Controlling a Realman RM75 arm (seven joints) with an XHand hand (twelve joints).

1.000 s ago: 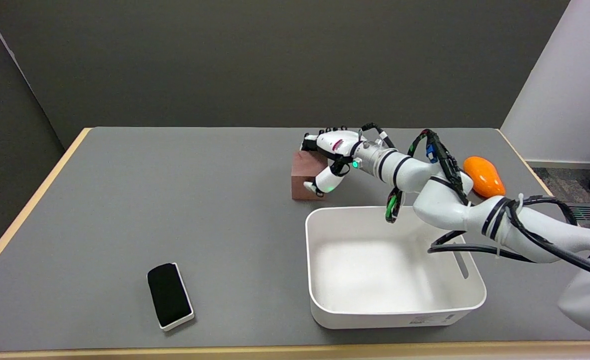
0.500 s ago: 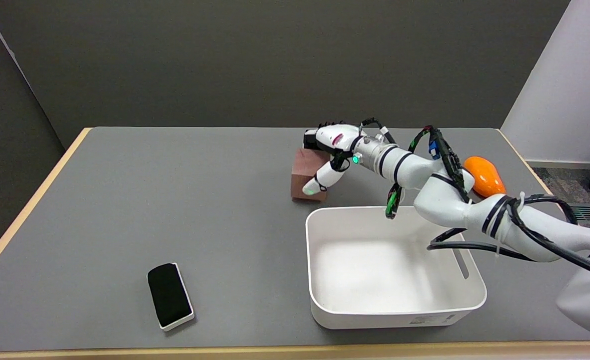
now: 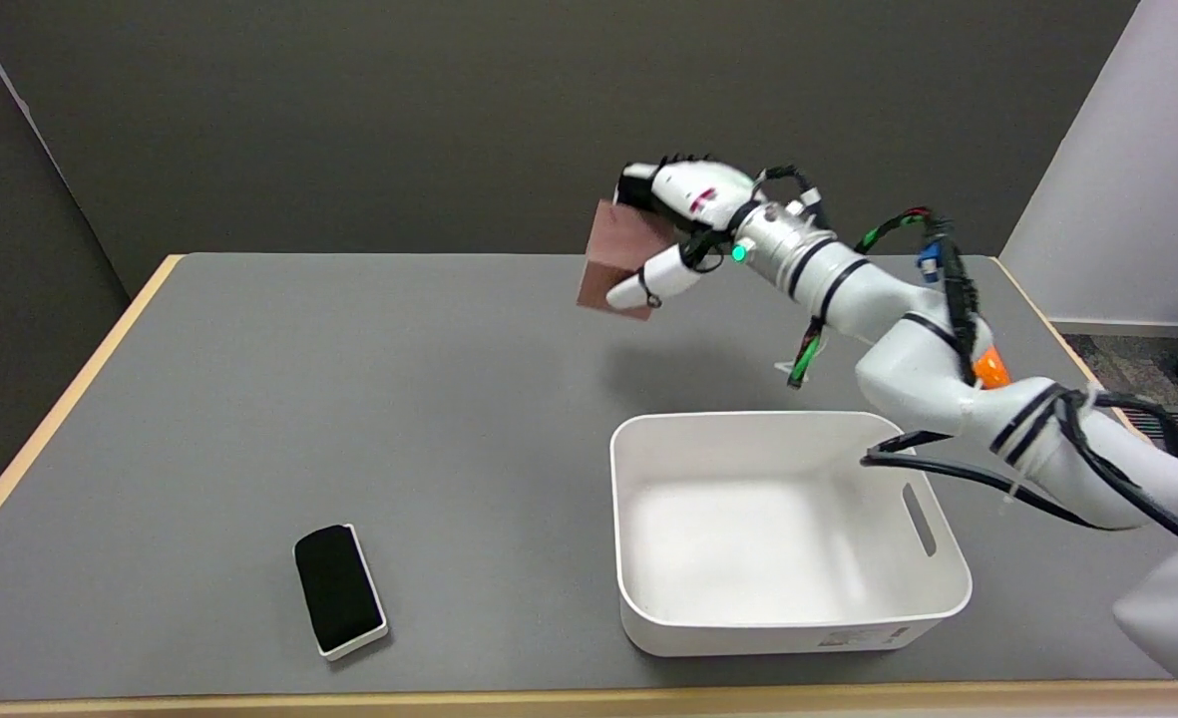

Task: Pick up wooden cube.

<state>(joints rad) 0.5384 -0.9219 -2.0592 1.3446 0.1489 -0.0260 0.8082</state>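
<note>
The wooden cube (image 3: pixel 619 256) is a reddish-brown block held in the air above the far middle of the grey table (image 3: pixel 349 399). My right hand (image 3: pixel 670 219) grips it from the right, with fingers over its top and the thumb across its near face. The cube is tilted and casts a shadow on the table below it. The right arm reaches in from the lower right.
A white bin (image 3: pixel 783 529) with nothing visible inside stands at the near right, under the arm. A black-and-white block (image 3: pixel 339 588) lies near the front edge at the left. An orange object (image 3: pixel 989 369) peeks out behind the arm at the right edge.
The right hand, which gripped the cube on the table, has lifted it well clear of the surface. The arm rose with it and now hides most of the orange object.
</note>
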